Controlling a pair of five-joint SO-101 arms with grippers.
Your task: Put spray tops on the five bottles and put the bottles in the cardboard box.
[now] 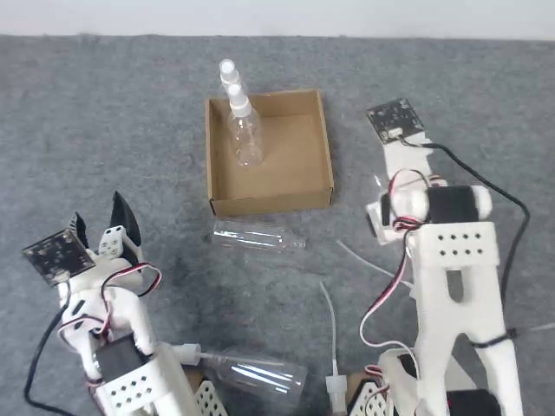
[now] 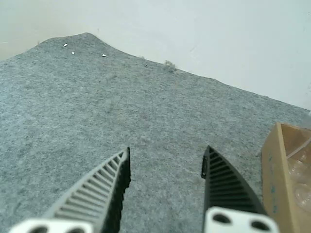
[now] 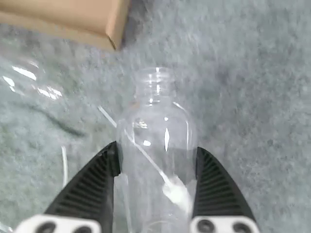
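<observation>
The right tool is closed on a clear bottle, with one ribbed black finger against each side of its body. The bottle's open neck has no spray top and points toward the upper middle of the right wrist view. Grey felt bench lies beneath it, and a corner of the cardboard box sits at the upper left of that view.

The left tool stands wide with nothing between its fingers, over bare felt. In the high view it is at the lower left.

In the high view the box is at upper centre. A capped bottle is inside, in the box's left half, and a second spray top shows just above it, over the box's upper edge. Just below the box a lying bottle rests on its side on the felt. At bottom centre is a bottom bottle, also flat, and to its right a loose spray top — its thin tube points up the frame.
</observation>
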